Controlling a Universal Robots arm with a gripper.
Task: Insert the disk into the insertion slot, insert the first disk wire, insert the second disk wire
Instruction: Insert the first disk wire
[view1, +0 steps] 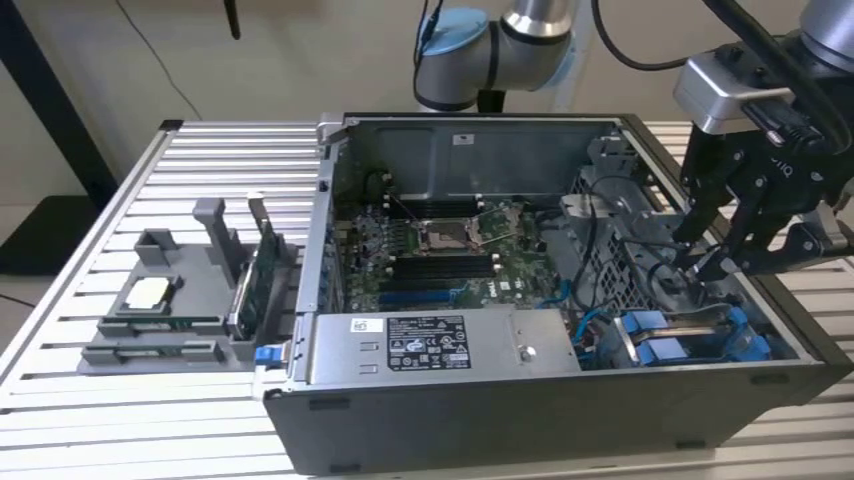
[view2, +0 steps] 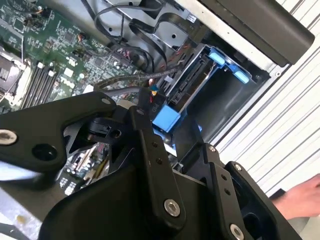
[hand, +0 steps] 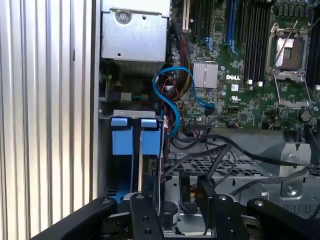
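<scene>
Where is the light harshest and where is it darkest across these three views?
Exterior view: soft, even light over the computer case. Second wrist view: the ribbed table is washed out, the insertion slot deep in shadow. First wrist view: the ribbed table glares too.

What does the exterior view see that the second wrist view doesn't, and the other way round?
Exterior view: a grey holder with parts beside the case, and the labelled grey box. Second wrist view: a person's hand above the slatted table. Both: the gripper, the green board and the blue tabs.
</scene>
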